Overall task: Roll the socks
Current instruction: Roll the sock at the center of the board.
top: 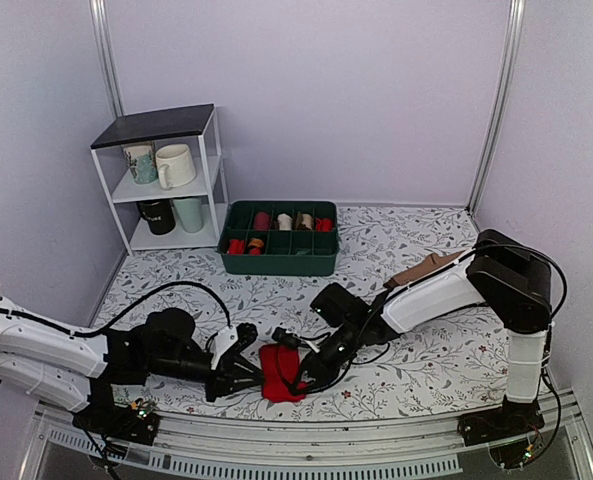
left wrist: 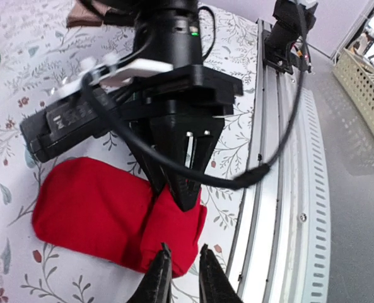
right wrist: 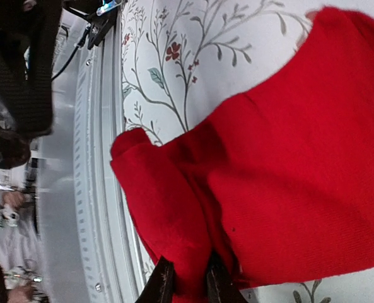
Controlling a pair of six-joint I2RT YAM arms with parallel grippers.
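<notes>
The red socks [top: 281, 373] lie partly rolled as a thick bundle on the floral cloth near the front edge. They also show in the left wrist view [left wrist: 92, 211] and fill the right wrist view [right wrist: 287, 183]. My left gripper [top: 246, 374] sits at the bundle's left end, its fingertips [left wrist: 162, 265] close together with nothing between them. My right gripper [top: 304, 372] comes in from the right and is shut on a fold of the socks [right wrist: 188, 281]. Its black fingers [left wrist: 181, 186] pinch the fold in the left wrist view.
A green bin [top: 279, 262] holding rolled socks stands at the back centre. A white shelf [top: 208, 170] with mugs stands at the back left. A brown sock [top: 428, 268] lies by the right arm. A metal rail [left wrist: 272, 208] runs along the table's near edge.
</notes>
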